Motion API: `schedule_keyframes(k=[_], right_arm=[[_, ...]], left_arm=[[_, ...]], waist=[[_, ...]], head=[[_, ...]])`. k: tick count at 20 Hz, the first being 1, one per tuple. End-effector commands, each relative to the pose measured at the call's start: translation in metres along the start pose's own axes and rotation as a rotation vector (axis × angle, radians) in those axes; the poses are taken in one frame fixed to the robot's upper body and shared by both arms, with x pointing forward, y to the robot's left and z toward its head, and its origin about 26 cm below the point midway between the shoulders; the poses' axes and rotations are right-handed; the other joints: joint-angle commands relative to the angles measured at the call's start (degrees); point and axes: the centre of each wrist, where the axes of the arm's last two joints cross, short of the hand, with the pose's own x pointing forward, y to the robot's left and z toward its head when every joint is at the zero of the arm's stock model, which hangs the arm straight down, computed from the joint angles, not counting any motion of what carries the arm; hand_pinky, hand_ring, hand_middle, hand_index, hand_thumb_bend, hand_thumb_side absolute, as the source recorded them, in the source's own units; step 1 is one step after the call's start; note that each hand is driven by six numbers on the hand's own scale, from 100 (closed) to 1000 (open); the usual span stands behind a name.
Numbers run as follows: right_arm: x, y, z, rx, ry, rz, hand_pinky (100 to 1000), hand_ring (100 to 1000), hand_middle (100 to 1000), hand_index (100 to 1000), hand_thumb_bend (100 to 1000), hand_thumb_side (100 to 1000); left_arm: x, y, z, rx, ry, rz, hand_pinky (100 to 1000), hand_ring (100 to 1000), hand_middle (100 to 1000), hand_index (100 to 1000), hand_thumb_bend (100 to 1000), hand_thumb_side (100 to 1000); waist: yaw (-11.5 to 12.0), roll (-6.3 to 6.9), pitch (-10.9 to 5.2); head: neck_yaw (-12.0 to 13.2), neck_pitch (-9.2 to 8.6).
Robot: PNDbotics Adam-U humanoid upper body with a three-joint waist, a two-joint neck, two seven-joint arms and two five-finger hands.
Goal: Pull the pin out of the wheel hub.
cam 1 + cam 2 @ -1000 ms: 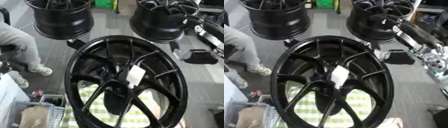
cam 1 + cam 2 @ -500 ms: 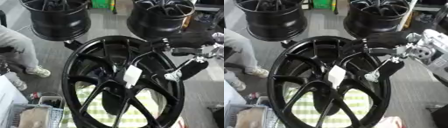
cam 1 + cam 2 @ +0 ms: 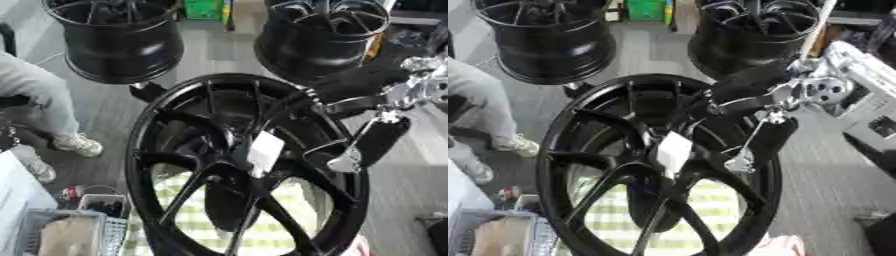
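Right hand (image 3: 750, 87) over wheel hub (image 3: 241, 165) — fingers (image 3: 702, 112) reaching toward centre.

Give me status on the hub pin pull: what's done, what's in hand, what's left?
Done: nothing yet, going by the stills; the white piece at the centre of the wheel hub is in place, and I take it to be the pin. In hand: the right hand is over the hub's upper right rim, holding nothing that I can see; whether it's open or shut is unclear. Left: reach the centre, grasp the piece, pull it out. The left hand isn't visible.
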Motion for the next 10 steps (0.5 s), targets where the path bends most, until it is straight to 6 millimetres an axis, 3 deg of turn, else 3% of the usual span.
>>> schedule_keyframes(k=[1, 10], right_arm=[[0.005, -0.006, 0.001, -0.011, 0.021, 0.028, 855, 940, 998, 1000, 162, 302], [0.006, -0.009, -0.010, -0.015, 0.057, 0.059, 868, 959, 1000, 1000, 191, 305]], left_arm=[[0.007, 0.004, -0.003, -0.012, -0.019, -0.022, 641, 563, 624, 816, 100, 797], [0.007, 0.001, -0.004, -0.028, -0.021, -0.018, 642, 564, 625, 817, 100, 802]], waist=[[0.1, 0.40, -0.68], [0.7, 0.49, -0.39]], head=[[-0.3, -0.15], [-0.8, -0.15]])
